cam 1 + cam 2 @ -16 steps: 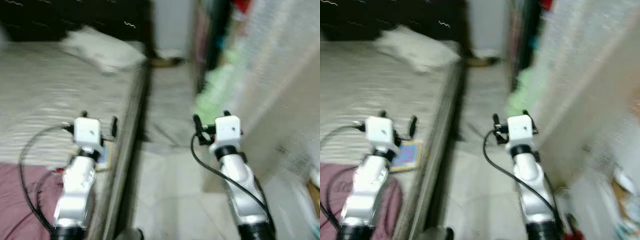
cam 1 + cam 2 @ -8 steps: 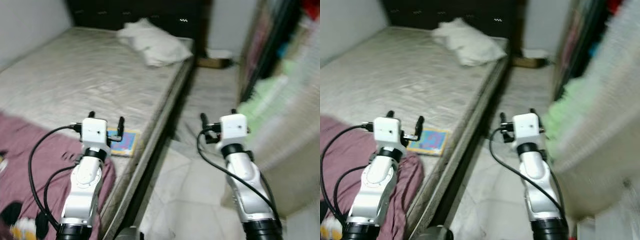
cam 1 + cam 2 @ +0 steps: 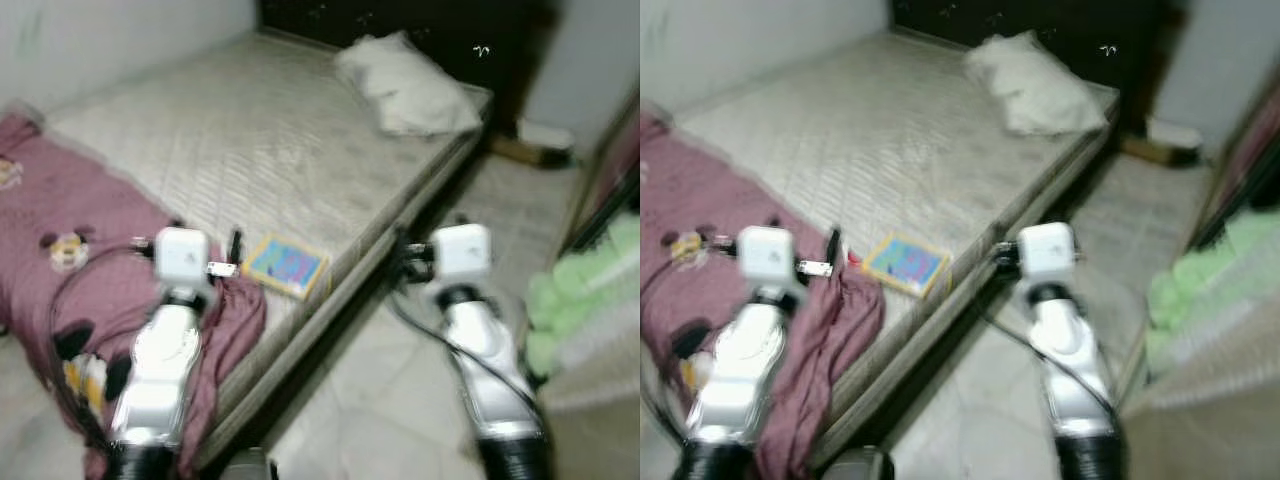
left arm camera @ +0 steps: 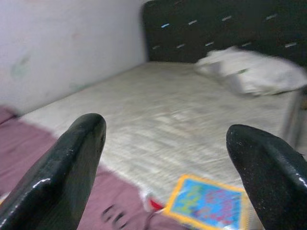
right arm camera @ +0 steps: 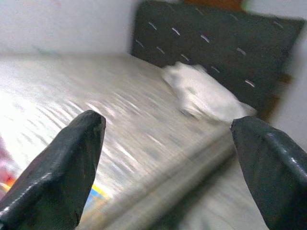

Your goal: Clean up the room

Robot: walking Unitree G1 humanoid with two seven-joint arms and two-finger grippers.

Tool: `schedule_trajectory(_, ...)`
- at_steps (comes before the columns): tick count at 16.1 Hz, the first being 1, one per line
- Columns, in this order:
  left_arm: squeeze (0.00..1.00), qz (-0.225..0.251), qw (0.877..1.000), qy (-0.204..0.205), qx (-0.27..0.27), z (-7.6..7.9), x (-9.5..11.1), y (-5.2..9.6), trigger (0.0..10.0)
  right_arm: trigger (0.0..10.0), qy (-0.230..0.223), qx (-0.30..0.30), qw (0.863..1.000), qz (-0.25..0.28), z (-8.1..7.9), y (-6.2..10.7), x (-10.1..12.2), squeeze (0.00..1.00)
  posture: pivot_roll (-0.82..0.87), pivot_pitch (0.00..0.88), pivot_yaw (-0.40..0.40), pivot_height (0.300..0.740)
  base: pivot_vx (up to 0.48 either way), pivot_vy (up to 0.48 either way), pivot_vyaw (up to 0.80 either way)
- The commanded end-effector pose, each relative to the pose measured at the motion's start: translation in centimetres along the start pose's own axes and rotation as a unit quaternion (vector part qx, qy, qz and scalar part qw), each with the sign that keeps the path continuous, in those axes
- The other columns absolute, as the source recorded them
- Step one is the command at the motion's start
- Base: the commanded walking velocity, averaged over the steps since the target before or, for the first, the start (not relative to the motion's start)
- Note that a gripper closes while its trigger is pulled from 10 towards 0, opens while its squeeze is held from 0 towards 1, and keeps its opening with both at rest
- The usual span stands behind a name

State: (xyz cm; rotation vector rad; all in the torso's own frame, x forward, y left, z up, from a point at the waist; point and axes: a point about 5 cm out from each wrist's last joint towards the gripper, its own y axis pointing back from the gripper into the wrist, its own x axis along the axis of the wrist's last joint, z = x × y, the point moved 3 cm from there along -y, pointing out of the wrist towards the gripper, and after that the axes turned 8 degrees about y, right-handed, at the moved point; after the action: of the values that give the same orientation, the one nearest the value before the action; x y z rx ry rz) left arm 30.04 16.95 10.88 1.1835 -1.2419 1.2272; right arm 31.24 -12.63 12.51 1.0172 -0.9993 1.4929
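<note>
Since a second ago our view has swung left across the bed, so the flat colourful book [image 3: 286, 266] now lies near the quilted mattress [image 3: 260, 150] edge beside the maroon blanket [image 3: 70, 260], our left gripper [image 4: 172, 158] and right gripper [image 5: 168, 158] both spread open, tiled floor [image 3: 400, 390] beyond.

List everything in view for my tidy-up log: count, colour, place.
mattress: one, pale grey, bare, filling the bed.
pillow: one, white, at the head end by the dark headboard.
blanket: one, maroon with cartoon prints, at the foot end, draped over the edge.
book: one, yellow-edged and blue, flat near the mattress edge beside the blanket.
green bundle: one, light green, on the robot's right; blurred.
floor: pale tiles beside the bed.
left end effector: open, over the blanket.
right end effector: open, over the bed edge.
</note>
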Motion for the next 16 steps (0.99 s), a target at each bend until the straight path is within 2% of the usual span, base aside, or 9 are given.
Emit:
schedule_trajectory(1, 0.00, 0.009, 1.000, 0.003, -0.010, 0.61, 0.51, -0.26, 10.0, 10.0, 0.005, -0.002, 1.000, -0.003, 0.53, 0.04, -0.25, 0.00, -0.01, 0.000, 0.001, 0.740, 0.000, 0.000, 0.80)
schedule_trajectory(3, 0.00, 0.005, 1.000, 0.013, -0.008, 0.70, 0.48, -0.36, 10.0, 10.0, 0.005, 0.002, 1.000, -0.001, 0.47, -0.09, -0.19, 0.00, -0.01, 0.000, -0.001, 0.740, 0.000, 0.000, 0.80)
schedule_trajectory(16, 0.00, 0.015, 0.999, 0.009, -0.036, 1.49, 0.80, -0.81, 10.0, 10.0, 0.000, 0.018, 1.000, 0.014, -0.12, -0.67, 0.29, 0.00, -0.01, 0.000, 0.002, 0.740, 0.000, 0.000, 0.80)
